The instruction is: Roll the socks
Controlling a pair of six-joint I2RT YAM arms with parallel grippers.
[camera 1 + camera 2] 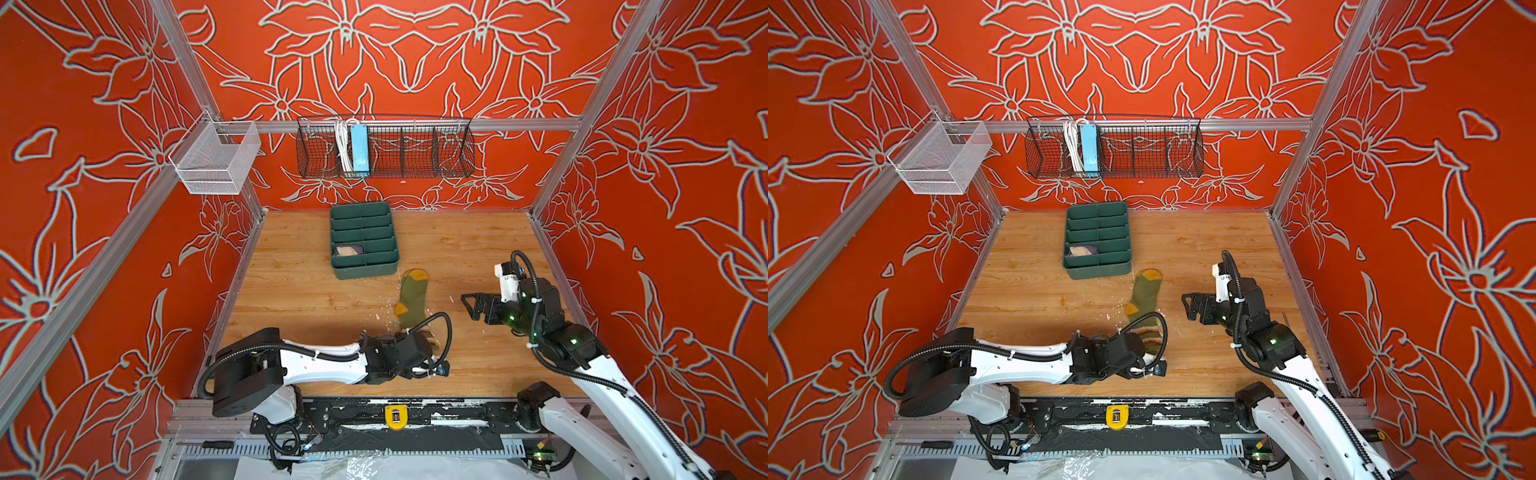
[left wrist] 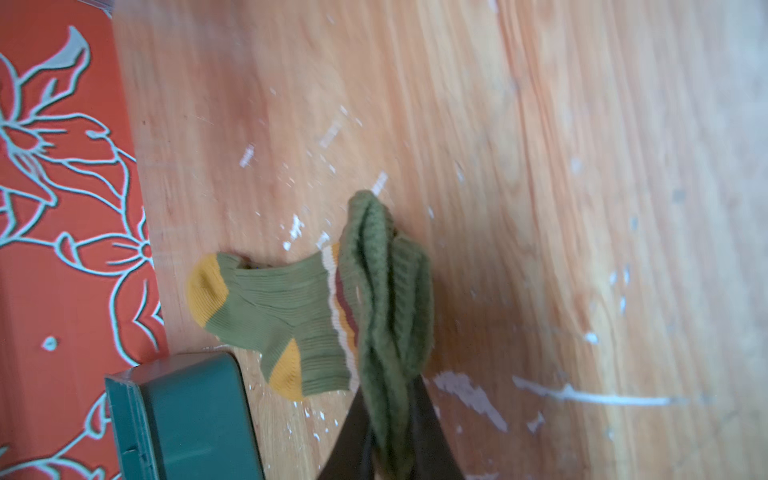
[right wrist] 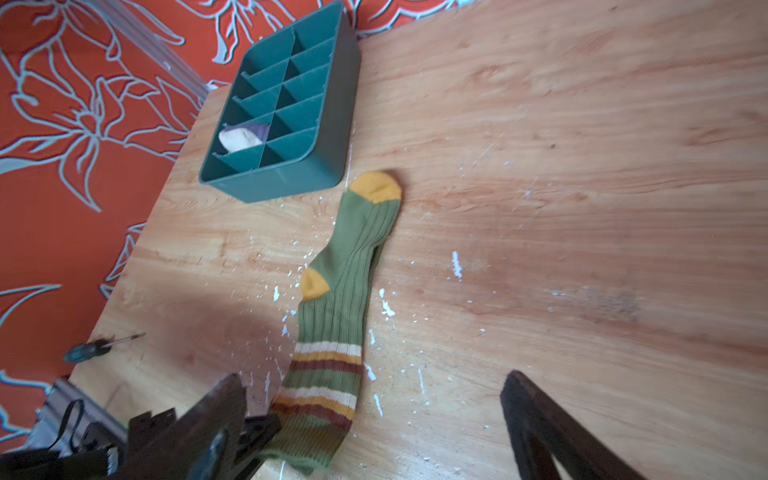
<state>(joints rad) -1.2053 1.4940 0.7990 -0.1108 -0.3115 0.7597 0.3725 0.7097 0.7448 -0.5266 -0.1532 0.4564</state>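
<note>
The tray sits by the table's back edge, a sock inside; a second sock lies just before it.

Wood-grain tabletop, scuffed, strewn with white flecks. Green divider tray stands towards the back. Olive sock lies with its toe just beside it.

Green sock lies stretched out flat on the wood table, mustard toe just beside the green tray. The striped cuff ends at the left gripper, pinched between its fingers. White and purple sock is bundled in one tray compartment. Right gripper fingers are spread wide, cuff showing between them. Screwdriver by the table edge, white flecks everywhere.
</note>
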